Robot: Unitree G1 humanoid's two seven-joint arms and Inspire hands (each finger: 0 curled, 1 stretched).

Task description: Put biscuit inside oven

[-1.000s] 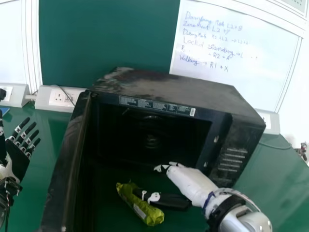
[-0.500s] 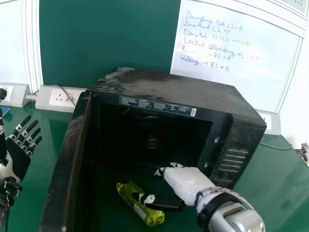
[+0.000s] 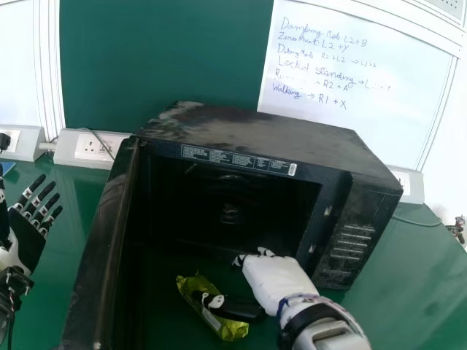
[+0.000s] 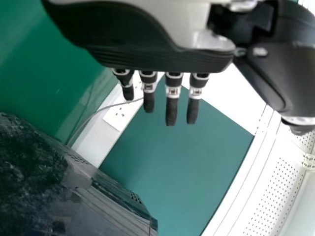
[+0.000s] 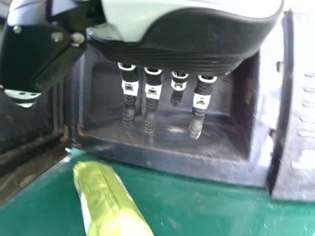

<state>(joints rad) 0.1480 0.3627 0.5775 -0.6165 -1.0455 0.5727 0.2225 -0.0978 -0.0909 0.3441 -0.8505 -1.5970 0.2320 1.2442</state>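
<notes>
Toward the tabletop's (image 3: 398, 292) near edge: biscuit packet (image 5: 106, 196)
Likely light, slick, crumbly; best pinched gently mid-length. Right robot hand (image 3: 273, 281) spread, pinching nothing.

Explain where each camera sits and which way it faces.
Head view: on the head, looking forward and down at the oven; left hand and right hand show.
Left wrist view: at that wrist, looking past the left hand's fingers toward the green board.
Right wrist view: at that wrist, looking past the right hand's fingers into the oven.
Head and right wrist views share the biscuit packet.
</notes>
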